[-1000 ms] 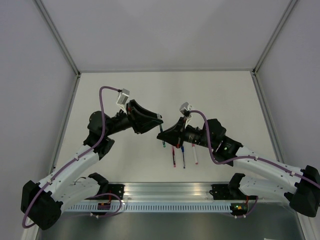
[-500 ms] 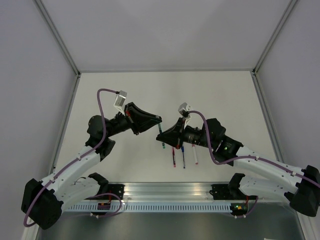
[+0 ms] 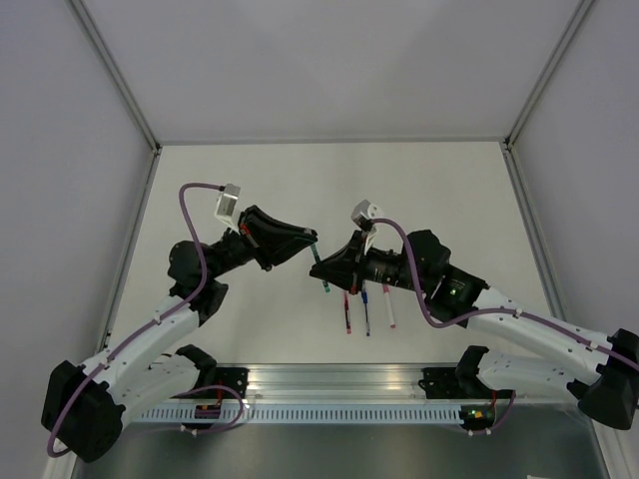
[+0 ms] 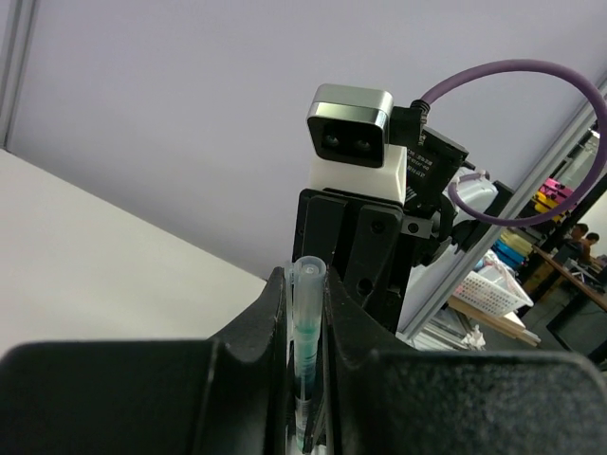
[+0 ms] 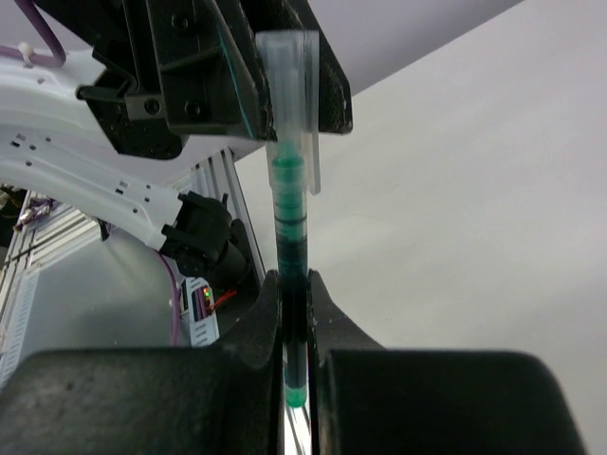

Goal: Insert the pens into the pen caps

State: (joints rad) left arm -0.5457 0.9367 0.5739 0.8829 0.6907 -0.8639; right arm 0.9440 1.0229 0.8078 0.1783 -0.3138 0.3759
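Pinching the green pen (image 5: pixel 290 237) low on its barrel, the right gripper (image 5: pixel 294 284) is clenched; judged light, stiff and slick, the pen may pivot. Beyond, its end sits inside the clear pen cap (image 5: pixel 296 95), clamped by the left gripper (image 4: pixel 305 282) and probably thin-walled, so best squeezed gently.

The pen cap (image 5: pixel 287 76) is clear glossy plastic — the green pen (image 5: pixel 291 246) smooth, translucent. Left end effector (image 4: pixel 305 289) and right end effector (image 5: pixel 294 294) are matt black plastic; bench (image 3: pixel 419 180) matt white.

Plain grey walls (image 3: pixel 329 60) enclose the white table (image 3: pixel 449 190).
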